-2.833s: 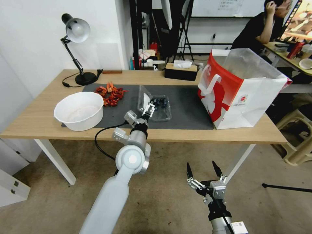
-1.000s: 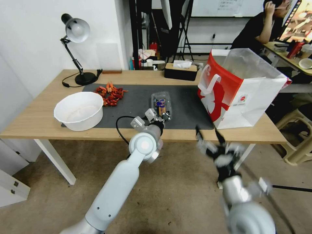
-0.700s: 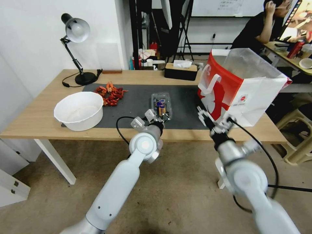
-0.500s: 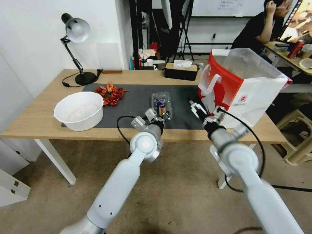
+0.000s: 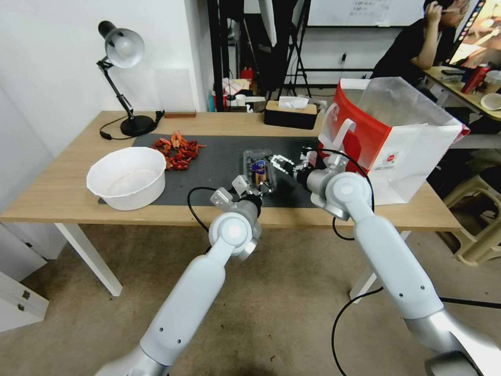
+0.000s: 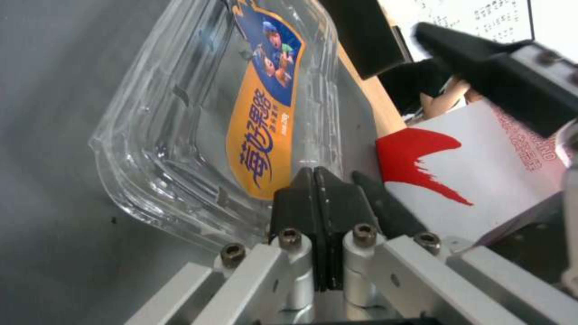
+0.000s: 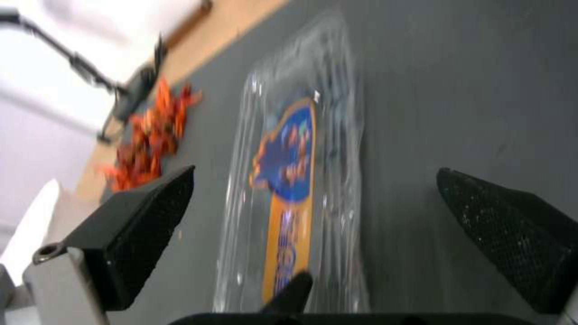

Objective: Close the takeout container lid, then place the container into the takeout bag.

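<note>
takeout container (image 5: 259, 169) thin, light, slippery; lid (image 6: 241, 113) looks down. left gripper (image 6: 315, 180) pinched closed at 6 o'clock rim, holding nothing; right gripper (image 7: 313, 198) wide open at 3 o'clock, grab stiff rims

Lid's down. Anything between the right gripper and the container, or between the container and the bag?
Nothing visible. The right gripper, open, hangs beside the takeout container on the takeout bag side, bare grey mat between. The left gripper, shut, sits at the container's near edge.

Lid (image 6: 265, 122) label: Chinese characters, the large ones readable, starting with 莓; small print blurry.
</note>
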### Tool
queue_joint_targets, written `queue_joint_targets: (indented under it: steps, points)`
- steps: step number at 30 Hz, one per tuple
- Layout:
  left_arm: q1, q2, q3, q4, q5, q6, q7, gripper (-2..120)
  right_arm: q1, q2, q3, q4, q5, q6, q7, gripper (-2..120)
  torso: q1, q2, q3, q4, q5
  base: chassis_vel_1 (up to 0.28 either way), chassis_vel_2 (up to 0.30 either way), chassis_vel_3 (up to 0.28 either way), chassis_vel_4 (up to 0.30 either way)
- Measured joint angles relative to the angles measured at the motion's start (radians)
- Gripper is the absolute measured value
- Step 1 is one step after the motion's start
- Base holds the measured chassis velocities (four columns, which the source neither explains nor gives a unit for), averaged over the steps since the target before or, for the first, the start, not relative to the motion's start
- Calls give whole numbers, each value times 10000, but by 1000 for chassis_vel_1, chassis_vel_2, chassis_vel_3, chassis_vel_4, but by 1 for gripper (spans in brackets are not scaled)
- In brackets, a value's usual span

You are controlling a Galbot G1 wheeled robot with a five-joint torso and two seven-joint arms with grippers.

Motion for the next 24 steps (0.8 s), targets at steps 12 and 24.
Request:
queue_joint_targets:
  steps: [12,24]
  points:
    - [-8,14,5,11,-10,-44,26,0,396,166,-194,-668,368,-833,-26,100,0,0,0,1,0,0,0,0,0]
    - [31,23,7,-44,-32,-62,22,0,816,402,-541,-1246,446,-809,66,92,-1,0,0,2,-1,0,0,0,0]
